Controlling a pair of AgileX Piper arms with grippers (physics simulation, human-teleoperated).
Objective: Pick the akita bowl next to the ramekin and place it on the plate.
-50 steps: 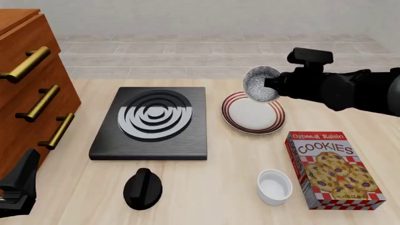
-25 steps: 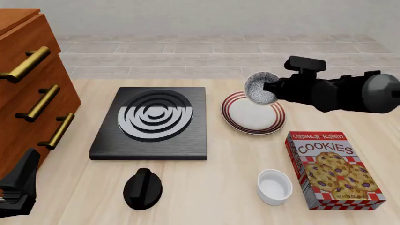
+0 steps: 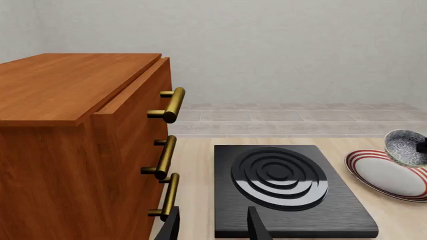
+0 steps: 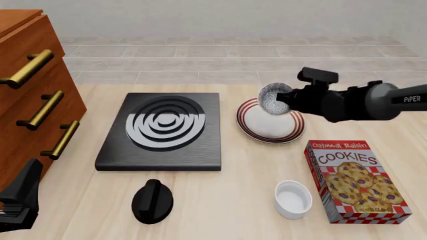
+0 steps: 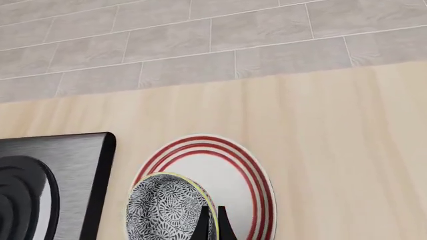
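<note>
Front view: the right gripper (image 4: 285, 101) has its fingers pinched on the rim of the speckled bowl (image 4: 273, 99), carrying it tilted, its opening turned toward the camera, over the far part of the red-ringed plate (image 4: 255, 131). The tilt looks like a result of the sideways rim grasp: the arm reaches in nearly level from the right, so the bowl hangs off the fingertips rather than sitting flat. The bowl's lower edge seems very near the plate, but from this angle I cannot tell whether it touches.

In the right wrist view the two dark fingertips (image 5: 212, 226) sit close together with the bowl's (image 5: 167, 209) wall between them, the patterned inside showing to one side and the plate (image 5: 250, 177) spread beneath. So the bowl lies directly at the fingertips, gripped by its edge, with its body extending toward the black slab (image 4: 115, 153).

The white ramekin (image 4: 293, 199) stands alone near the cookie box (image 4: 355, 180), well apart from the plate. The left gripper (image 3: 212, 227) hangs idle near the wooden drawers (image 3: 80, 150), its fingers parted and holding nothing.

The placing step appears nearly done; levelling and releasing remain.
</note>
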